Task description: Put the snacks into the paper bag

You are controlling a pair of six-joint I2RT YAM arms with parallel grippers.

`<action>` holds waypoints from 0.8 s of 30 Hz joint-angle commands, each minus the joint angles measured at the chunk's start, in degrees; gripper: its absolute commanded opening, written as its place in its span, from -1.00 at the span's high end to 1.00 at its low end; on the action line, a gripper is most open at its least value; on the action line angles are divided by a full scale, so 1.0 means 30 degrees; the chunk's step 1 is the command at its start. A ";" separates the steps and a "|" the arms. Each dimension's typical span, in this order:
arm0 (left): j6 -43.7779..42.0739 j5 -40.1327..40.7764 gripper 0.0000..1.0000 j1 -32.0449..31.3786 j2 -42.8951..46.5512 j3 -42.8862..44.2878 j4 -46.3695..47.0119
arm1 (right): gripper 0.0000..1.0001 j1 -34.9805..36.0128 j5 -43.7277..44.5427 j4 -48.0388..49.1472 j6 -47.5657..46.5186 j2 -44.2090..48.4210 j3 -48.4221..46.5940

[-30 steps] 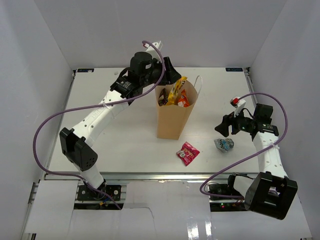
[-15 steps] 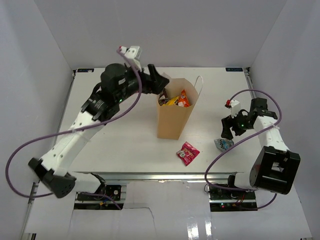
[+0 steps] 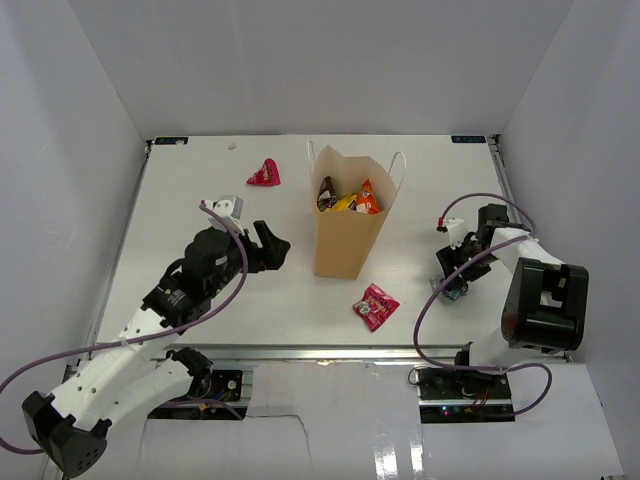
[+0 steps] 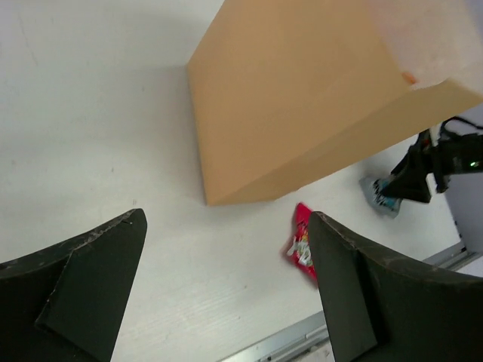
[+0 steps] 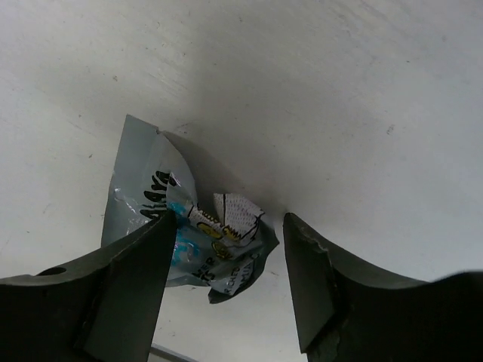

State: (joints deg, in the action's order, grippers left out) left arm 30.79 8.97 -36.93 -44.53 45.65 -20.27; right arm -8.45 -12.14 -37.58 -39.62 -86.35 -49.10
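Right wrist: right gripper (image 5: 226, 226) spread wide, straddling silvery-blue packet (image 5: 151, 188) near the table (image 5: 339, 75) right edge — not clamped; left gripper (image 4: 226, 220) wide, empty, beside paper bag (image 4: 302, 98).

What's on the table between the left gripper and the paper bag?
Nothing: bare table separates the left gripper from the paper bag, in both top and left wrist views.

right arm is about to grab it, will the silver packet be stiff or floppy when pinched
Probably floppy: the silver packet is already creased and folded on itself, so it should crumple in the right gripper. Likely light, being small and thin beside the bag. Its glossy film may slip.
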 commanded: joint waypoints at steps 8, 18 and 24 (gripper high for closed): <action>0.3008 -0.3946 -0.96 -0.0025 0.0108 -0.3729 0.2330 | 0.44 0.0062 -0.1487 -0.0038 -0.1529 -0.0110 0.0722; 0.0961 -1.1594 -0.96 -0.0025 -0.2263 -0.5781 0.5729 | 0.85 0.0120 -1.1085 -0.2940 -0.4256 0.7274 -0.4572; 0.0168 -1.3507 -0.96 -0.0083 -0.2675 -0.6719 0.7545 | 0.85 0.2753 -1.3240 0.0448 0.1525 0.7805 -1.0464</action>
State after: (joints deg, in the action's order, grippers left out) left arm 33.76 -25.41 -36.95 -52.99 26.06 -3.31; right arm -4.38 -44.23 -41.47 -45.19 -63.11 -75.68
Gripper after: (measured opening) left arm 0.979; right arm 0.349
